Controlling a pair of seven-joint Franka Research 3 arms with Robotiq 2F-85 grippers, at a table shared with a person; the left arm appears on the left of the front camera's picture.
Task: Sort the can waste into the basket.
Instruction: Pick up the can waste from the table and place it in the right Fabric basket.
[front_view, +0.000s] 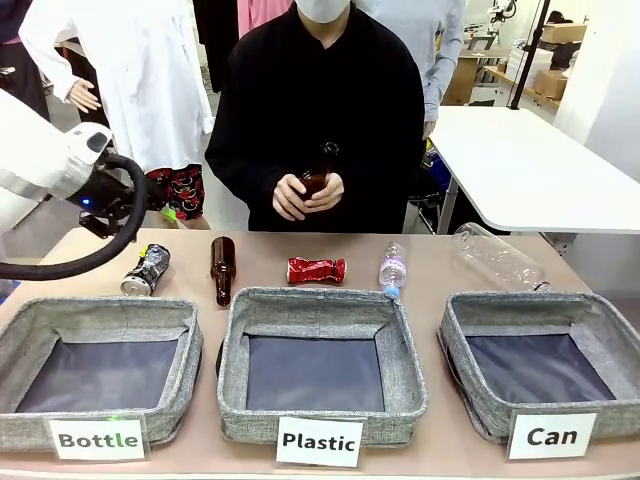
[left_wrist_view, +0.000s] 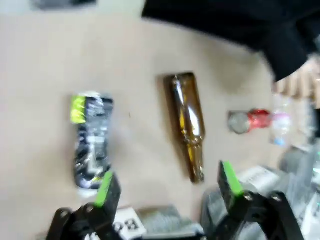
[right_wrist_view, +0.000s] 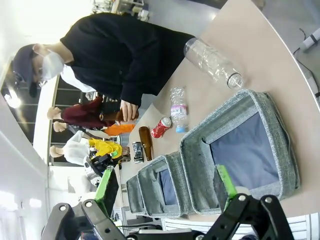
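Two cans lie on the table behind the baskets. The dark can with green marks is at the left and the crinkled red can is in the middle. The grey basket tagged Can stands at the front right with nothing in it. In the left wrist view my left gripper hangs open above the table. The dark can is just beyond its left finger and the red can is farther right. My right gripper is open and held high, looking down on the Can basket and the red can.
A brown bottle lies between the cans. A small clear bottle and a large one lie to the right. Baskets tagged Bottle and Plastic stand in front. A person across the table holds another brown bottle.
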